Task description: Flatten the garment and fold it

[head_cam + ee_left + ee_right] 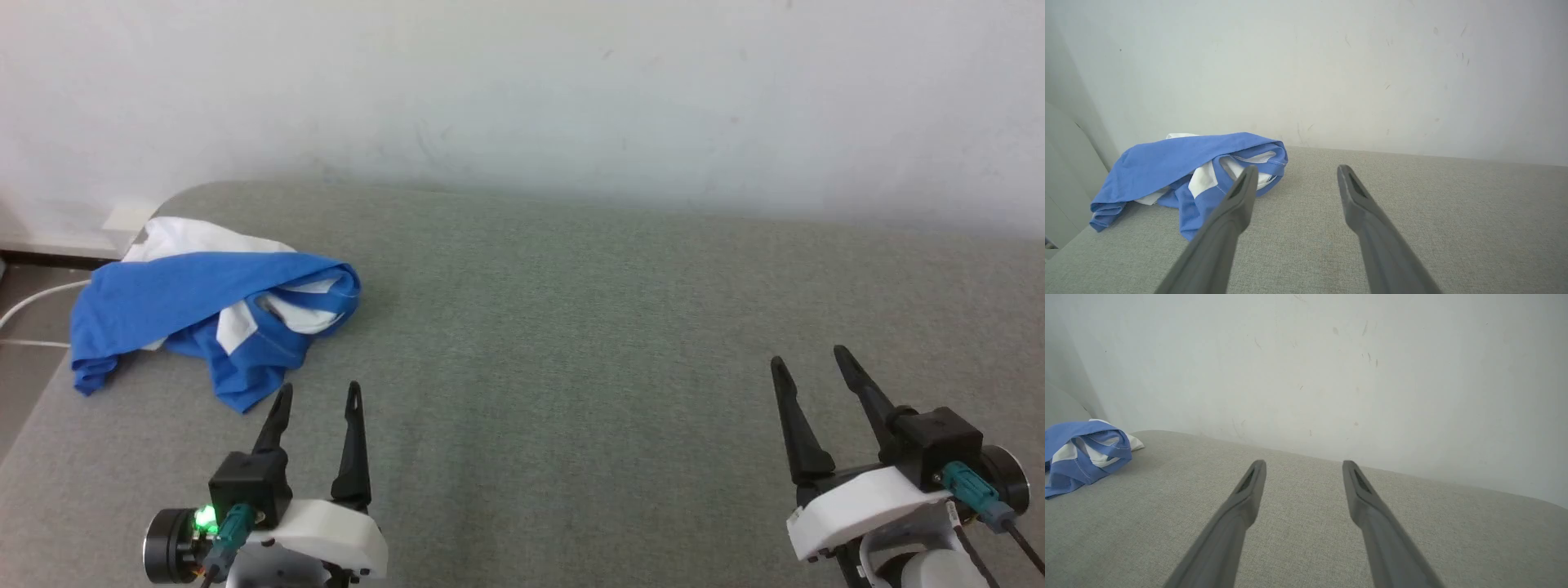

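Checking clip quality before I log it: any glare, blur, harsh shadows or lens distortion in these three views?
Head view: soft even light, slight grain, a faint shadow right of the garment, no glare. Left wrist view: fingers of the left gripper look soft up close, garment sharp. Right wrist view: the far edge of the table bows slightly from the wide lens, colours paler.

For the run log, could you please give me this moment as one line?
stage: not started | garment: crumpled heap, left end of grey surface | left gripper: open, empty, close to it | right gripper: open, empty
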Motion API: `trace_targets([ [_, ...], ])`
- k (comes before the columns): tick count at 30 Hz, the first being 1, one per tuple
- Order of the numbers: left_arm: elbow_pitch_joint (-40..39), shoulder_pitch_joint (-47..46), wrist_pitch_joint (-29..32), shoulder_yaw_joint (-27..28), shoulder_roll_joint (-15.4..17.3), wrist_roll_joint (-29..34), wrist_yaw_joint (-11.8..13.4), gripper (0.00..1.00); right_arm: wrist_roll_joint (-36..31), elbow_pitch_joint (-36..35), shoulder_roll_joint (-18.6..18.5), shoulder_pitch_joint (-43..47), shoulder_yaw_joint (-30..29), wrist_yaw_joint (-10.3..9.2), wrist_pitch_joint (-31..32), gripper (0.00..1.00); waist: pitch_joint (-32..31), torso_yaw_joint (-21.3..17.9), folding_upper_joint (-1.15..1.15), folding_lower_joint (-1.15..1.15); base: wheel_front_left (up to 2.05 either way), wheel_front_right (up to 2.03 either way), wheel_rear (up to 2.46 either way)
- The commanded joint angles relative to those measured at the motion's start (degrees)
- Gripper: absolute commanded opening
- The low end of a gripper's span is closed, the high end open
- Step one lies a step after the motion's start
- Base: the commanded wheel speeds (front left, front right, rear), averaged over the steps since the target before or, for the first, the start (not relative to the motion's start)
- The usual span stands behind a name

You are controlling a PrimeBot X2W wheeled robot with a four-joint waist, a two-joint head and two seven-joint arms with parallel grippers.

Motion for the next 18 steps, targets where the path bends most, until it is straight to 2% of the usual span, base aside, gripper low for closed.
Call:
trace_targets([
  [1,0.08,0.92,-0.67,-0.16,-0.06,-0.33,0.28,1.00,0.71,0.25,0.12,0.73,0.19,-0.05,-0.60,1.00,-0.19,1.76,-0.01,0.00,0.00,0.00,0.00],
  [18,-0.08,1.83,-2.71,-0.68,-0.07,-1.04,0.76,1.00,1.81,1.24,0.16,1.01,1.16,-0.07,-2.63,1.00,-0.54,9.65,-0.01,0.00,0.00,0.00,0.00],
])
